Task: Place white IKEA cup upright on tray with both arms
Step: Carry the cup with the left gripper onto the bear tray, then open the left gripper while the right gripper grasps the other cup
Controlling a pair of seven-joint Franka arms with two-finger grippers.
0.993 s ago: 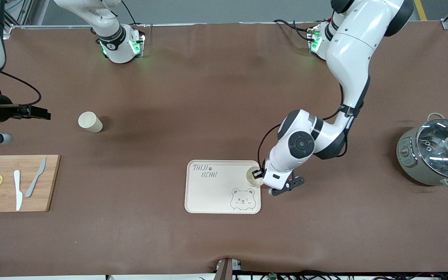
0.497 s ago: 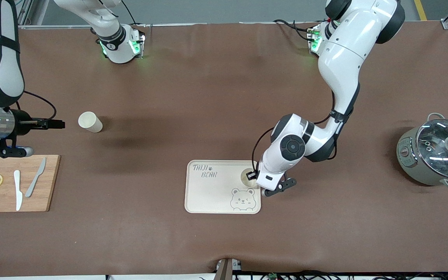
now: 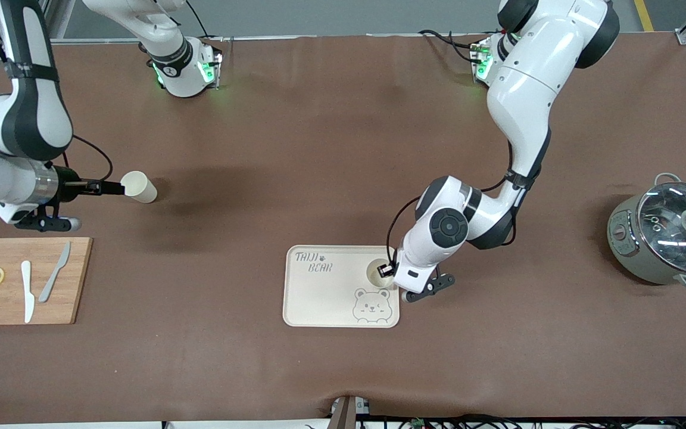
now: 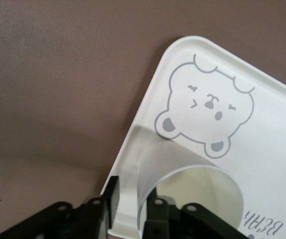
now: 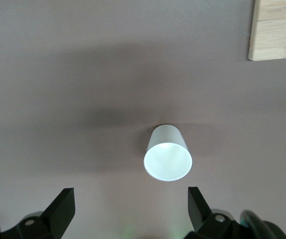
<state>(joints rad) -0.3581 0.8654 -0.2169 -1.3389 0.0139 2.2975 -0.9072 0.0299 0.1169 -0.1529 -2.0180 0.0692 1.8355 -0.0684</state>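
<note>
Since second ago, my right gripper (image 3: 121, 189) swung in beside standing cup (image 3: 139, 186), well apart from tray (image 3: 319, 298) toward right arm's end.

Front: upright cup (image 3: 377, 271) on tray, above bear face; left gripper (image 3: 386, 270) at its rim.

Left wrist: fingers (image 4: 114, 191) straddle wall, slightly parted; grip unclear.

Right wrist: fingers (image 5: 63, 205) spread wide, empty.

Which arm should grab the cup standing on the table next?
Right. The right gripper is open and lined up with the mouth of the standing cup, with nothing between them. The left gripper is across the table at the cup on the tray, one finger inside its rim.
</note>
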